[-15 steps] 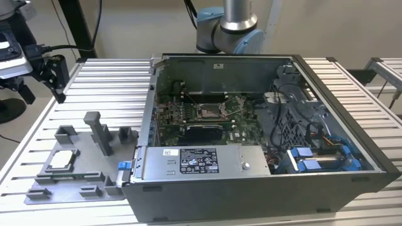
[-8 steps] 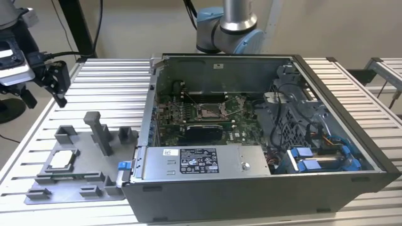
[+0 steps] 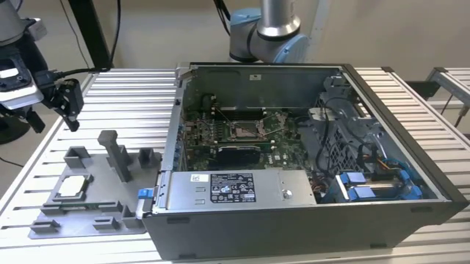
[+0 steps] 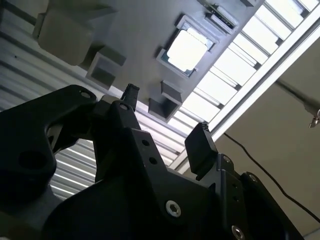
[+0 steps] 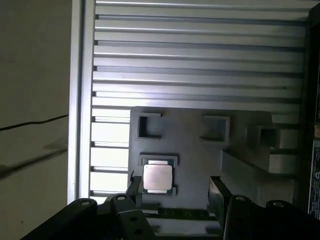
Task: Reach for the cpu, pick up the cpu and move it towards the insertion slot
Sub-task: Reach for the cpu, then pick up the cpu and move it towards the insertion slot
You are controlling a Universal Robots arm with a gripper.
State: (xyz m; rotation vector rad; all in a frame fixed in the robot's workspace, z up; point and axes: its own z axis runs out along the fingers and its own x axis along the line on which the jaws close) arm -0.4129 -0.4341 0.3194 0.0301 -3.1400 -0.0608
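One slatted aluminium tabletop [image 3: 125, 93] carries an open dark grey computer case [image 3: 294, 220] and, at the exterior view's left, a grey plastic fixture plate [image 3: 88, 223]. In the air near that plate hangs the black pincer [image 3: 71, 118], its fingers [image 5: 216, 190] spread in both wrist views with nothing between them. Inside the case sits the square silver-framed insertion slot [image 3: 246, 130], ringed by green board. The small pale silvery square cpu [image 3: 71, 187] lies flat in a recess of the plate, apart from the pincer.

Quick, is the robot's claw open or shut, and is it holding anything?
Claw: open, holding nothing. The cpu lies in the grey fixture, not gripped.
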